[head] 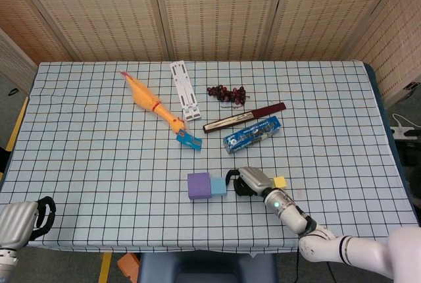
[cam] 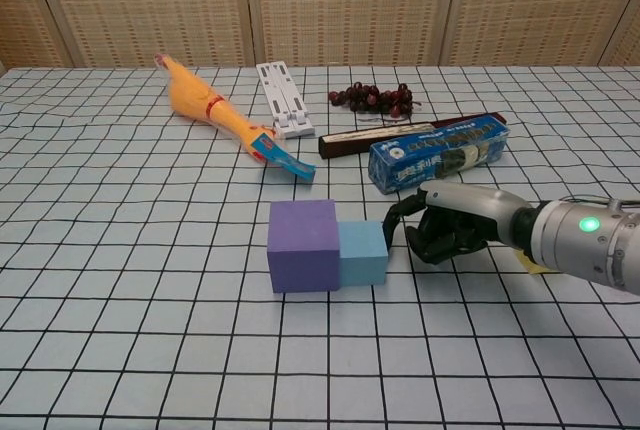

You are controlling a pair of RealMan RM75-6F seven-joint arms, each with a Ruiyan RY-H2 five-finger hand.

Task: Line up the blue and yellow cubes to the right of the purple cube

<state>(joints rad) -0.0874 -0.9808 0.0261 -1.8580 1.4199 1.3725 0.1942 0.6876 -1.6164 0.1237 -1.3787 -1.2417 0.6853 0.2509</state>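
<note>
Currently right hand (cam: 445,230) low on surface (cam: 150,350), fingers curled in, holding nothing, fingertip at right face of blue cube (cam: 362,254). Blue cube touching right side of purple cube (cam: 302,245). Yellow cube (head: 280,181) right of hand, largely hidden. Left hand (head: 23,220) idle at near-left edge, state unclear. Step: seating blue. Next: fetch yellow, place right of blue.

We see checked surface (head: 85,138) w/ rubber chicken (head: 152,104), white stand (head: 185,90), grapes (head: 226,92), dark case (head: 244,117), blue box (head: 251,134) upper-centre; purple cube (head: 198,185), blue cube (head: 218,185), yellow cube (head: 280,181) lower-centre.
</note>
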